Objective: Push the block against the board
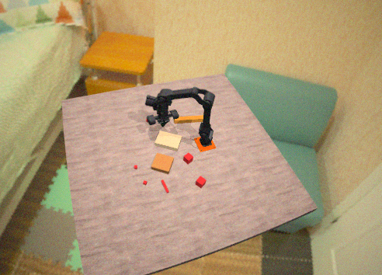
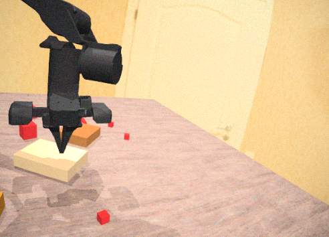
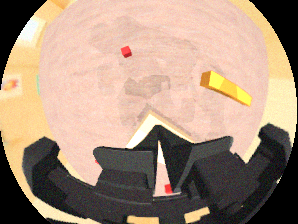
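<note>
The square orange-brown block (image 1: pixel 162 163) (image 2: pixel 86 135) lies flat, partly behind the gripper in the exterior view. The cream board (image 1: pixel 168 140) (image 2: pixel 43 153) (image 3: pixel 144 127) lies flat beside it, with a narrow strip of table between them in the top view. My gripper (image 1: pixel 164 125) (image 2: pixel 61 152) (image 3: pixel 158 129) is shut, with nothing between its fingers. It points down with its tips raised near the cream board, in front of its top in the exterior view. The fingers hide much of the board in the wrist view, and the block cannot be made out there.
A long orange bar (image 1: pixel 188 119) (image 3: pixel 227 89) lies behind the board. Two red cubes (image 1: pixel 188 158) (image 1: pixel 200 182), two small red cubes (image 1: pixel 136 167) (image 1: pixel 145 182) and a red stick (image 1: pixel 164 186) lie around the block. Another red cube (image 2: pixel 103 217) (image 3: pixel 126 51) lies apart from them.
</note>
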`<state>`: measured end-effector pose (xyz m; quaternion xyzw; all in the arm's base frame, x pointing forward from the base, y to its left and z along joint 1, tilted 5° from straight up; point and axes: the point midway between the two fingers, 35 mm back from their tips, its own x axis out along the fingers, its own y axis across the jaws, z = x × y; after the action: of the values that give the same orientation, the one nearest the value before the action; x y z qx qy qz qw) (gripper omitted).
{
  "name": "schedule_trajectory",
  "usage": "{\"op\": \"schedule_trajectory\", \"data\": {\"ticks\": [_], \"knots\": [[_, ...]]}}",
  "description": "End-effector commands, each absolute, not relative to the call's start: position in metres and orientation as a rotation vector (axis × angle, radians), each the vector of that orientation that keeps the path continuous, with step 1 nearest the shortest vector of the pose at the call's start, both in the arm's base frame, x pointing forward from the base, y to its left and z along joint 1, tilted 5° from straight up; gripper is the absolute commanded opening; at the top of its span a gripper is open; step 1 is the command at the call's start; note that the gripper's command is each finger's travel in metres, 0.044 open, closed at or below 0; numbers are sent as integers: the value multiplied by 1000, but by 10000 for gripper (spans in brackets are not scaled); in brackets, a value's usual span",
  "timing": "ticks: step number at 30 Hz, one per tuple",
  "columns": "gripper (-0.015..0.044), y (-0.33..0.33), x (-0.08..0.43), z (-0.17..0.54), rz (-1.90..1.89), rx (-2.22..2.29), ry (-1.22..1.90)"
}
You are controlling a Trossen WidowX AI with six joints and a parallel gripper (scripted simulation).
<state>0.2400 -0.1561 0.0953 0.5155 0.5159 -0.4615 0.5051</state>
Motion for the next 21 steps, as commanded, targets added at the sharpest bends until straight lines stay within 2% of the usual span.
{"op": "schedule_trajectory", "data": {"ticks": [1, 16, 21], "knots": [[0, -155, 228, 93, -1205, 1326, 1195], [0, -145, 180, 85, -1583, 1694, 915], [0, -144, 178, 82, -1599, 1710, 900]]}}
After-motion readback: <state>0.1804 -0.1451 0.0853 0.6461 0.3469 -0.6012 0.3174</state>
